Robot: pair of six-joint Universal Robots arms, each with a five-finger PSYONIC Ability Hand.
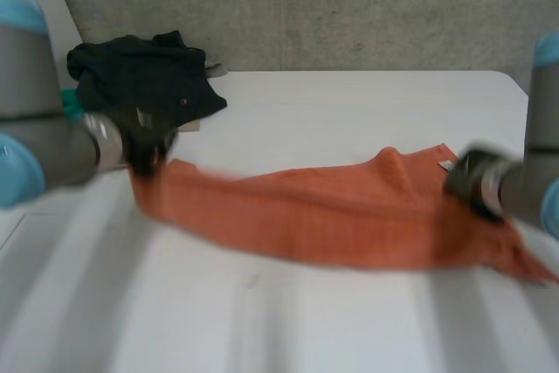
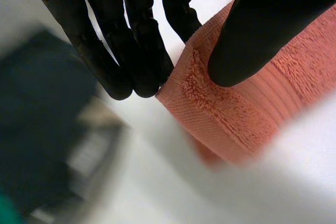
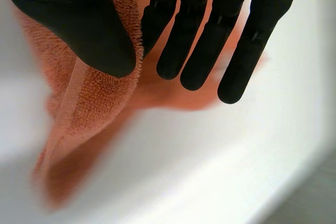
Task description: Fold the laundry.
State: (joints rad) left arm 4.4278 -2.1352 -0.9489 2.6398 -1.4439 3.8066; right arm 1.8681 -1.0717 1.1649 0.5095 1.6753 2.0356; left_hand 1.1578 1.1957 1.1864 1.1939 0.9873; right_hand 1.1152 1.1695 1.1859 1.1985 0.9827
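Left hand (image 2: 252,30), black: clenched on the left end of the orange towel (image 1: 332,216), thumb pressing the cloth against the fingers. Right hand (image 3: 79,30), black: pinches the towel's right-end edge under its thumb, the other fingers straight.
Bench (image 1: 349,102), white: carries everything.
Orange towel: stretched lengthwise between both hands across the bench's middle.
Dark clothes (image 1: 140,72): heaped at the far left corner, behind the left hand.
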